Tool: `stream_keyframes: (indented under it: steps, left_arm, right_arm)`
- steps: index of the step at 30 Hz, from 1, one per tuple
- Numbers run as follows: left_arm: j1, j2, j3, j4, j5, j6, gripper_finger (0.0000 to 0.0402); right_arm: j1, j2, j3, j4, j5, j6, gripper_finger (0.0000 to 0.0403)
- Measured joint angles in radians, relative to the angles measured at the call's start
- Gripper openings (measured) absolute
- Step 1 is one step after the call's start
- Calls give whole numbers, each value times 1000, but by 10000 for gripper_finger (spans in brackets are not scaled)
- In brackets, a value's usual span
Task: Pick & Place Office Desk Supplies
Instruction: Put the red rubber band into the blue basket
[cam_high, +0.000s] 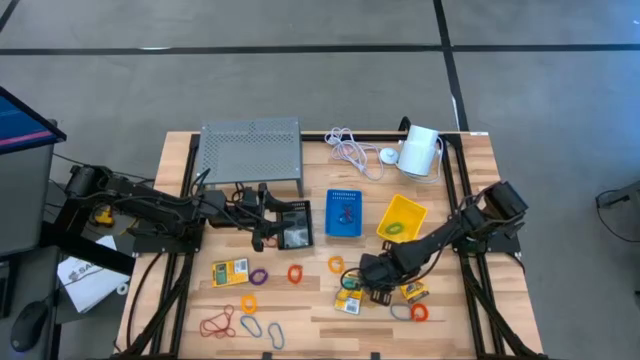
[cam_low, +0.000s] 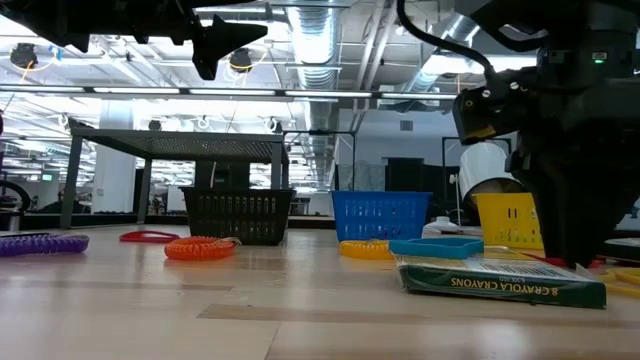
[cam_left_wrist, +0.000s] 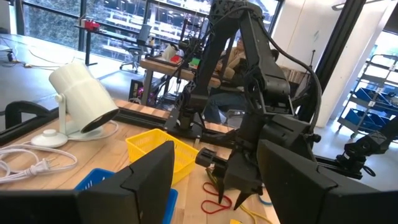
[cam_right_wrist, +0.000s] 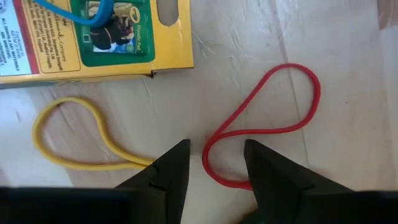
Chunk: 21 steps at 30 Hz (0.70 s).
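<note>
Two arms are mine; across the wooden bench (cam_high: 450, 200) the left one hovers over the black bin (cam_high: 295, 225), its jaws spread and empty. My right gripper (cam_right_wrist: 214, 163) is low beside the crayon box (cam_right_wrist: 93, 37), near the yellow bin (cam_high: 402, 217), jaws parted astride the near end of a red rubber band (cam_right_wrist: 261, 127) lying flat. A yellow rubber band (cam_right_wrist: 74, 134) touches one finger. To do this well I should settle onto the wood, close on red alone, and lift straight.
</note>
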Motion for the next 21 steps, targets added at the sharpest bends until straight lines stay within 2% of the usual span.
stream_keyframes:
  steps: [3,8,16,21]
  left_arm:
    - [0,0,0,0,0,0,227]
    - [0,0,0,0,0,0,227]
    - [0,0,0,0,1,0,227]
    - [0,0,0,0,1,0,227]
  right_arm:
    - [-1,0,-3,-1,3,3,111]
    - [-1,2,-4,-1,7,-2,15]
    - [5,-14,-6,0,6,3,2]
    - [5,-78,-15,-18,14,7,1]
